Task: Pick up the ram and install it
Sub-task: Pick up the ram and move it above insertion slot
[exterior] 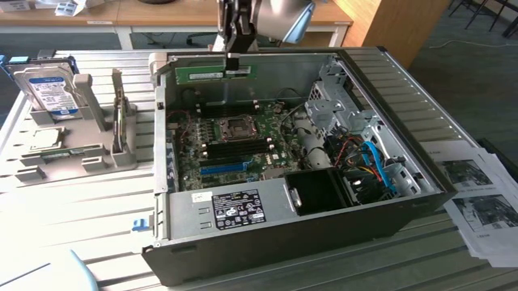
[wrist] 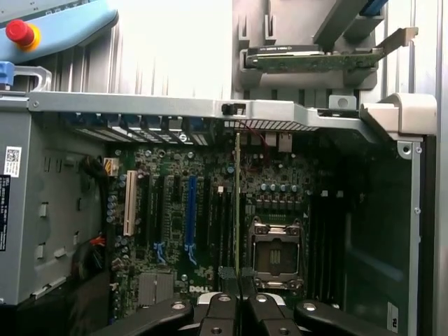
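Now my claw (exterior: pixel 233 58) is pinching the ram (exterior: pixel 212 73) by its upper long edge, a little off the middle toward the exterior view's right. The stick hangs level in the air over the back wall of the open computer case (exterior: pixel 404 91), above the main board (exterior: pixel 242 145). In the wrist view the ram (wrist: pixel 238 203) shows edge-on, a thin line coming out between my fingertips (wrist: pixel 221 302). The processor socket (wrist: pixel 276 255) lies just beside this line and long black slots (wrist: pixel 222 217) lie on its other side.

I judge the stick to be very light and stiff, but thin and fragile, so its chips and contacts should not be squeezed. The bare upper edge is the good place to hold, because the lower contact edge is then free. With my off-centre grip it may tilt.
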`<state>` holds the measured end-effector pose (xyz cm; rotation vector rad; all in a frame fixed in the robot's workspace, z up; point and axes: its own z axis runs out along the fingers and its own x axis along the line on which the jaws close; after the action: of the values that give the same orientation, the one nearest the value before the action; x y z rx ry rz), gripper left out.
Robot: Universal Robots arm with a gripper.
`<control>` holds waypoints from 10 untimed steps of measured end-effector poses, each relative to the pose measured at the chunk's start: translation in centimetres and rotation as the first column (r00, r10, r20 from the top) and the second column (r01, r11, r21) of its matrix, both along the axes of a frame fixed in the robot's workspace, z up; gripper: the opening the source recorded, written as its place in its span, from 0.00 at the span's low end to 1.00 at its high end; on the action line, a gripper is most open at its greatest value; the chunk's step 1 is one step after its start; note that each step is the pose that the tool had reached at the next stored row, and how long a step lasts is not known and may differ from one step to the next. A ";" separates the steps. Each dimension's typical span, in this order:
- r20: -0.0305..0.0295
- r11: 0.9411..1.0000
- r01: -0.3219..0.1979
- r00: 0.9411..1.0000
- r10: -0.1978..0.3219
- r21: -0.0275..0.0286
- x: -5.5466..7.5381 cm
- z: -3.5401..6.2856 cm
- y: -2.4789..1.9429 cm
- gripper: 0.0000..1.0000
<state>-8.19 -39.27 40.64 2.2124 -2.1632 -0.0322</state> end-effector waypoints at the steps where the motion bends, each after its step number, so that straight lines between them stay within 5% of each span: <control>1: 0.000 1.000 0.000 1.000 0.000 0.000 0.2 0.00 0.00 0.11; 10: 0.000 1.000 0.000 1.000 0.000 0.000 1.0 0.00 0.00 0.11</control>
<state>-7.17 -39.27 40.64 2.2124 -2.1632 -0.0322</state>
